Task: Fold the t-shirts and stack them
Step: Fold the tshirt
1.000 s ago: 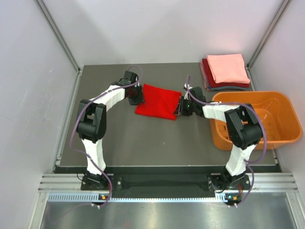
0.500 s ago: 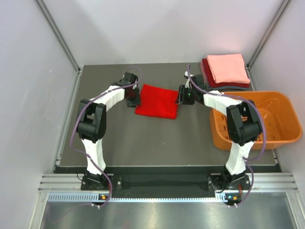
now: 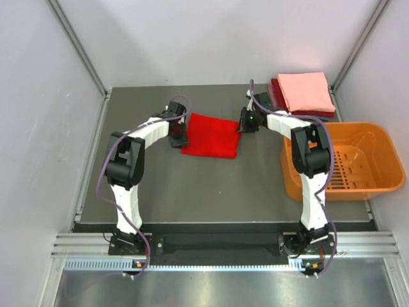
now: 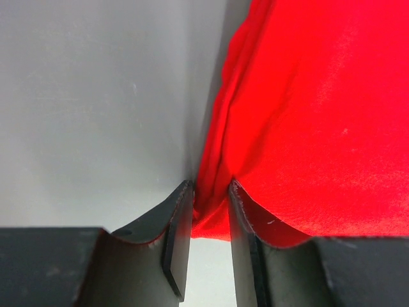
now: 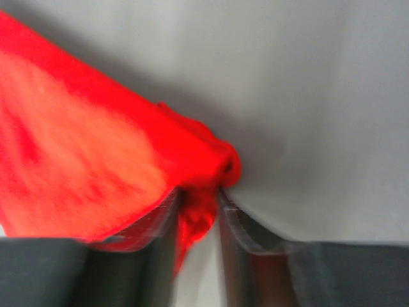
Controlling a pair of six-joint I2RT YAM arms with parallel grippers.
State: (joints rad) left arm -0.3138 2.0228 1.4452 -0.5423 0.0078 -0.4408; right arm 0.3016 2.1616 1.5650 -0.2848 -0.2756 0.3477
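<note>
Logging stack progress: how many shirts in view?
4: red shirt at centre; pink, dark red and grey-blue stacked back right. More may hide inside that stack.

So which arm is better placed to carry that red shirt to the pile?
Probably the right. The right fingers pinch the red shirt at the edge nearest the pile; the left fingers grip the opposite edge, farther off.

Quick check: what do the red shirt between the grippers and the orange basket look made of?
Red t-shirt: soft matte cloth, probably knit; it bunches into creases where the left gripper pinches its edge. Orange basket: rigid plastic by the look, smooth with a slight sheen, moulded rim and slotted floor.
</note>
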